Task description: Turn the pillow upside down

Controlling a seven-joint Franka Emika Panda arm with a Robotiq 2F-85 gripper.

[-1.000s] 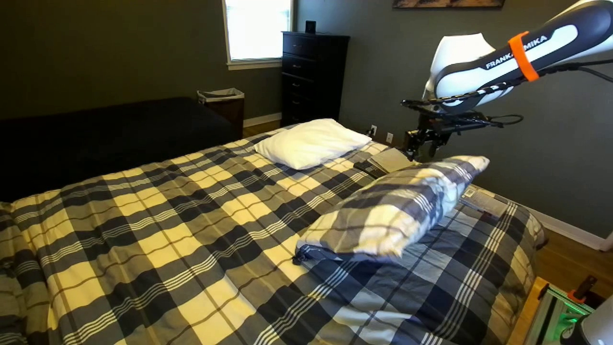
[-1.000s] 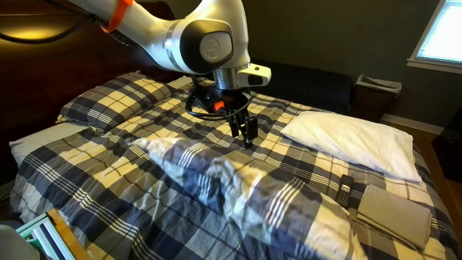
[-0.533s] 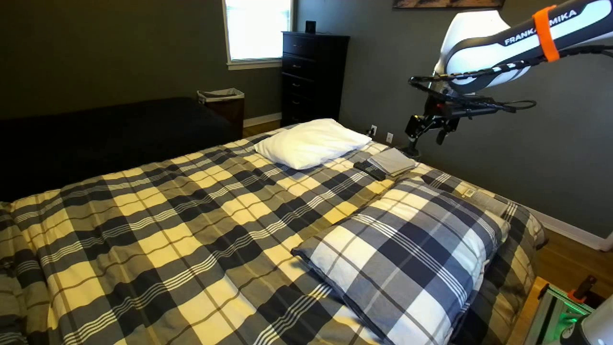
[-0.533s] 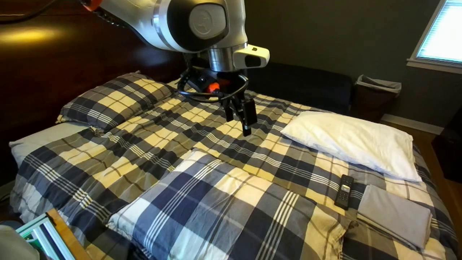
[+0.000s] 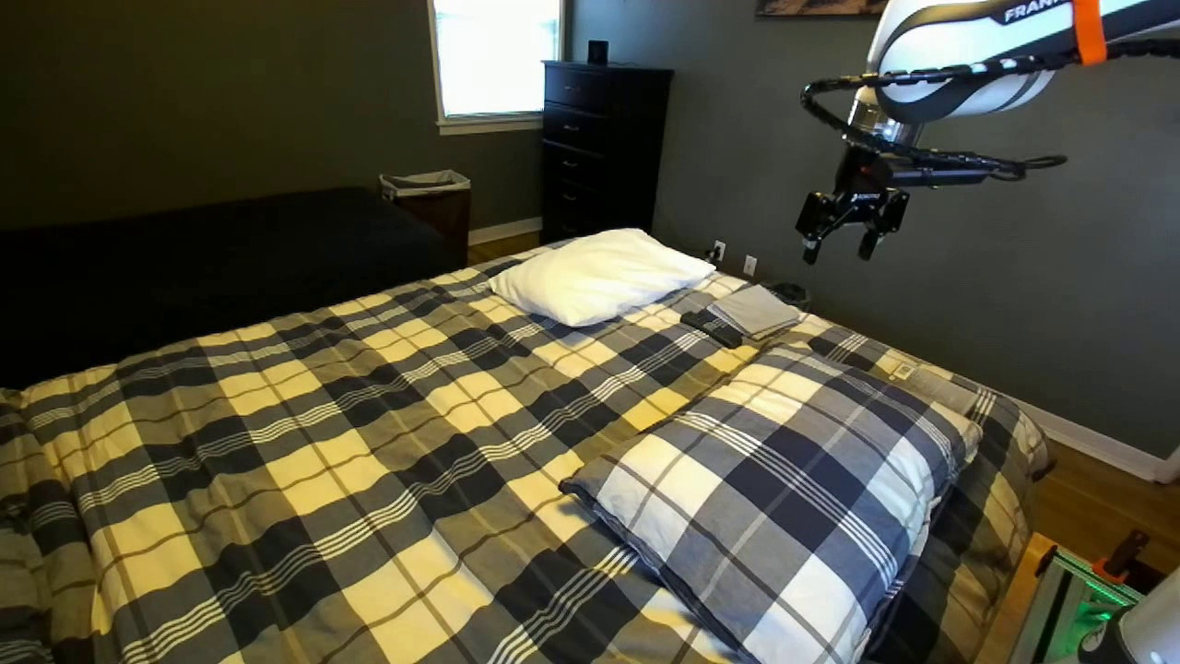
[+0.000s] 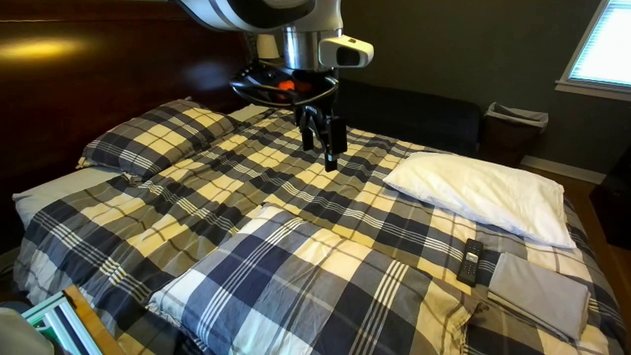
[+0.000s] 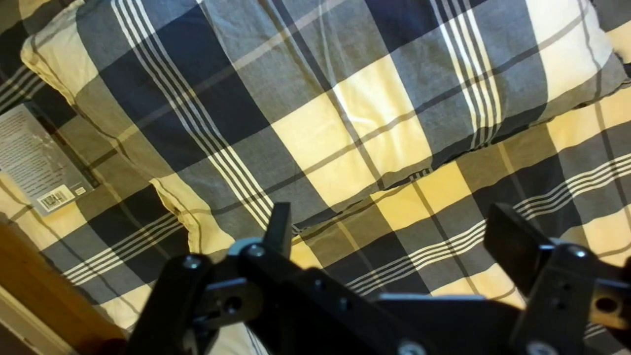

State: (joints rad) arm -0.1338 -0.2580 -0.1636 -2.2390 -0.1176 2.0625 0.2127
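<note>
1. Above the plaid bedspread [image 5: 323, 461], I have the arm [image 5: 959, 46] high, its gripper [image 5: 839, 252] pointing down and its black fingers [image 7: 280, 229] spread wide.
2. Lower down, well apart from the fingers, the plaid pillow [image 6: 305, 276] lies on the bedspread: plump, rectangular, navy, grey and white cloth, softly creased, with a flanged edge.
3. Across the bedspread, I see a plain white pillow [image 6: 478, 197], lightly wrinkled.

White and black arm [image 5: 959, 44], orange band [image 5: 1090, 32], looped black cable [image 5: 1014, 65], black hand [image 5: 839, 251] with silver screws [image 7: 255, 250].
</note>
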